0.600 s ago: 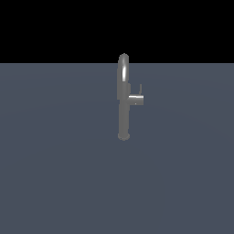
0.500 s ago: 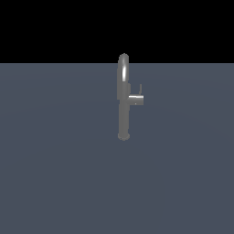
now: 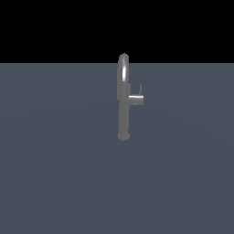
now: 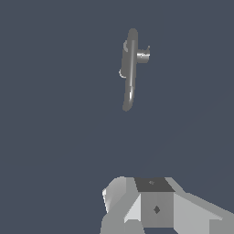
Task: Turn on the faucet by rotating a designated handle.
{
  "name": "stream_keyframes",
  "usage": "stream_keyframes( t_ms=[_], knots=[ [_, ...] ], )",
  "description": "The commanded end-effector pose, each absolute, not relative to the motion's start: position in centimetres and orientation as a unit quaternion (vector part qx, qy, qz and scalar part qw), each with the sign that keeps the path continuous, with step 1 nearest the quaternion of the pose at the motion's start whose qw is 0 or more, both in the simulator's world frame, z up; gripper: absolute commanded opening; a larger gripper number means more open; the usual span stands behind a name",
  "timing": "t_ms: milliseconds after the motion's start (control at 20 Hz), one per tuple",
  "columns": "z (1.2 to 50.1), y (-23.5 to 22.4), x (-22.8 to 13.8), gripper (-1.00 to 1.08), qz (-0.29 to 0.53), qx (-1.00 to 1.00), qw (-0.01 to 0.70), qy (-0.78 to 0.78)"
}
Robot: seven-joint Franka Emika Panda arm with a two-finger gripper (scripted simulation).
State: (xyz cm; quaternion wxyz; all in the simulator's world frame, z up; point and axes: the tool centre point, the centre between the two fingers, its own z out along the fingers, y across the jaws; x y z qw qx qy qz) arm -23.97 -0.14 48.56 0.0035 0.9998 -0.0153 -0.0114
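The floor [image 3: 55, 173] is a flat, plain slate-blue surface — no seams or markings visible. One thing stands directly on it: the faucet [image 3: 123, 105], upright on its small round base, near the middle of the exterior view — bare surface all round it.

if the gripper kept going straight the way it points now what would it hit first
Probably the faucet: in the wrist view it stands ahead of the gripper with only bare floor between. Depth is unclear, so it might just miss.
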Motion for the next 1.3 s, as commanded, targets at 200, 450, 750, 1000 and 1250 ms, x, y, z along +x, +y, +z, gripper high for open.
stream_keyframes(
  t_ms=[200,450,750,1000,1250],
  knots=[
    [48.3,-0.2,-21.8,-1.00,-0.040,0.998,-0.027,-0.047],
    [47.9,-0.3,-19.3,-1.00,-0.073,0.992,-0.063,-0.083],
    [47.1,-0.8,-15.9,-1.00,-0.117,0.978,-0.112,-0.132],
    [46.1,-1.4,-13.1,-1.00,-0.154,0.961,-0.153,-0.173],
    [44.8,-2.1,-10.4,-1.00,-0.192,0.937,-0.196,-0.215]
  ],
)
